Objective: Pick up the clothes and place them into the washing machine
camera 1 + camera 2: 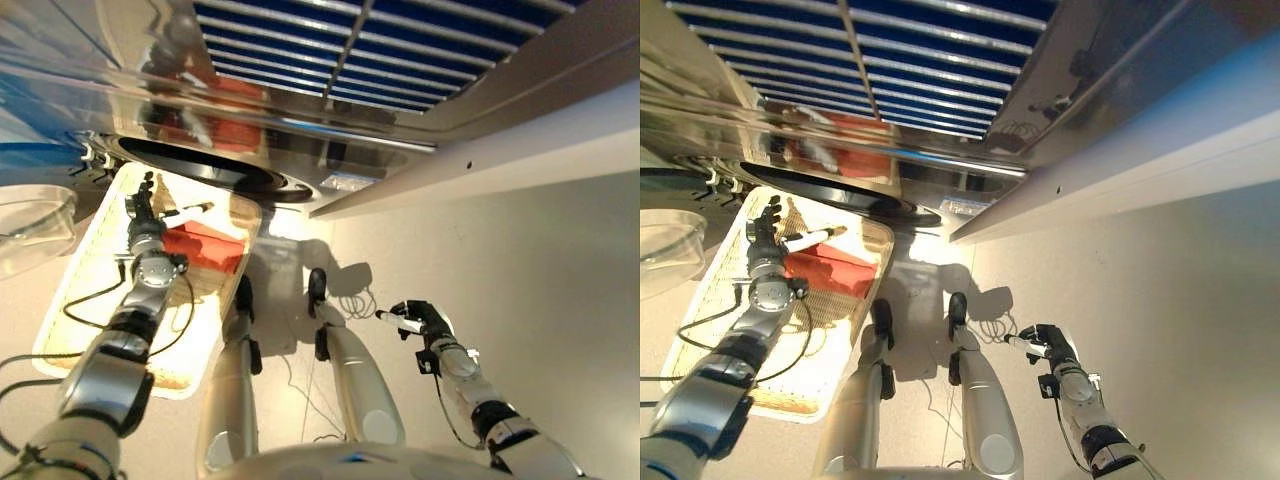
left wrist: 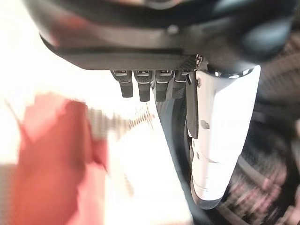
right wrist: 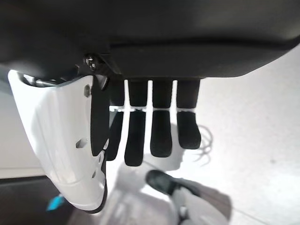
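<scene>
A red garment (image 1: 205, 247) lies in a cream laundry basket (image 1: 715, 300) on the floor at the left. Just beyond the basket is the washing machine's dark round opening (image 1: 200, 160) in its shiny front. My left hand (image 1: 145, 215) hovers over the basket's far end beside the garment, fingers straight, open and holding nothing. Its wrist view shows the garment (image 2: 47, 159) blurred off to one side of the white-covered thumb (image 2: 215, 131). My right hand (image 1: 420, 318) hangs idle over bare floor at the lower right, fingers (image 3: 161, 131) relaxed and empty.
A clear, bowl-shaped round piece (image 1: 35, 225) sits left of the basket. The machine's front panel (image 1: 220, 110) mirrors the red cloth. A pale ledge (image 1: 480, 150) runs along the upper right, with open floor (image 1: 520, 260) below it.
</scene>
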You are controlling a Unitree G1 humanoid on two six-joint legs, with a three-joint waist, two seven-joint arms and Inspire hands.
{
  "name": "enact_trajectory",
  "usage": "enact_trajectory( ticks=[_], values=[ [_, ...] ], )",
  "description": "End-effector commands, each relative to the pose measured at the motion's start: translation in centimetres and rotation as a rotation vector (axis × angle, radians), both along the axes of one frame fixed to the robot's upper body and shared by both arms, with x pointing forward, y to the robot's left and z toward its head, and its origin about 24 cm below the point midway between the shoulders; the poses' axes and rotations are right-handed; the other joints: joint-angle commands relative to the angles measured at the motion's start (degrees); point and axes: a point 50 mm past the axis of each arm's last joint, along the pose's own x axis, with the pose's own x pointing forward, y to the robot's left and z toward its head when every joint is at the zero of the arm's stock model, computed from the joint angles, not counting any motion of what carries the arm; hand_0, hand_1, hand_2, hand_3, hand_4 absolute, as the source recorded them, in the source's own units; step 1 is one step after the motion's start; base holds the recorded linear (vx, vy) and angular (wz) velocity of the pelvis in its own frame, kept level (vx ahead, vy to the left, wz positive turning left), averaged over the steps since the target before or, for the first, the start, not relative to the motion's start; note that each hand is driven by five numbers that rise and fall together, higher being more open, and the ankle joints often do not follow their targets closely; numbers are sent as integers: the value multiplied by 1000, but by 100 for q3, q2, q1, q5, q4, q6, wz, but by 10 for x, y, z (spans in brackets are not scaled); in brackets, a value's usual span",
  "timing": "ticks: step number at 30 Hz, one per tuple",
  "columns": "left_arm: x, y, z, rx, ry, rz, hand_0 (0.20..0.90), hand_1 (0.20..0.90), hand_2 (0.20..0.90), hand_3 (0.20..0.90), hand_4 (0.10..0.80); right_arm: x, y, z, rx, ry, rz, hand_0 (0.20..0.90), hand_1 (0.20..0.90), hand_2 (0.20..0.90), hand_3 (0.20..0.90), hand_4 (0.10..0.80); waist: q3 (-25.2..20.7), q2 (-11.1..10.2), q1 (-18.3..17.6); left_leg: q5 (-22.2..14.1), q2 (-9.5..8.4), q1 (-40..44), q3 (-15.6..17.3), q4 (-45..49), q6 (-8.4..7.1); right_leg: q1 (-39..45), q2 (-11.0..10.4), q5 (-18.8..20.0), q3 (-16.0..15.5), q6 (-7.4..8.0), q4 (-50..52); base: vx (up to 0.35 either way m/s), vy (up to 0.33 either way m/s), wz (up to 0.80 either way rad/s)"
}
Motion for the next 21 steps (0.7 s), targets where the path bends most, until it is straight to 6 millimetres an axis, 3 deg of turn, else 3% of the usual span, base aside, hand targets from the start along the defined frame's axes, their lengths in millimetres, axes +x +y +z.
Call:
enact_trajectory(
  ticks=[1, 2, 6, 8, 11, 21],
  values=[
    [0, 30, 53, 446, -112, 28, 900, 900, 900, 900, 800, -35, -44, -1, -91, 15, -106, 900, 900, 900, 900, 800, -60, 15, -4, -121, -126, -352, -270, 337, -233, 98, -80, 359, -196, 172, -229, 0, 0, 0],
    [0, 30, 52, 446, -110, 28, 900, 900, 900, 900, 800, -35, -44, -2, -92, 17, -106, 900, 900, 900, 900, 800, -94, 40, 13, -303, -102, -274, -316, 331, -260, 160, -44, 222, -165, 211, -216, -8, 16, 4],
    [-1, 37, 68, 751, -48, -25, 900, 900, 900, 900, 800, -37, -47, -1, -98, 14, -97, 900, 900, 900, 900, 800, -98, 81, 30, -300, -105, -287, -315, 336, -247, 151, -57, 232, -167, 223, -208, -9, 12, 6],
    [0, 39, 79, 915, -19, -76, 900, 900, 900, 900, 800, -36, -49, 1, -101, 8, -88, 900, 900, 900, 900, 800, -64, 62, 8, -115, -131, -376, -269, 347, -215, 85, -99, 374, -202, 186, -217, -114, 8, 0],
    [2, 37, 87, 1068, 21, -140, 900, 900, 900, 900, 800, -39, -54, 2, -110, 15, -86, 900, 900, 900, 900, 800, -61, 79, 3, -123, -133, -387, -276, 358, -207, 88, -101, 381, -195, 190, -225, 0, 0, 0],
    [17, 14, 96, 1313, 124, -368, 900, 900, 900, 900, 800, -35, -59, 8, -118, 5, -52, 900, 900, 900, 900, 800, -62, 143, -68, -151, -135, -408, -249, 397, -189, 66, -90, 380, -145, 187, -195, 0, 0, 0]
  ],
)
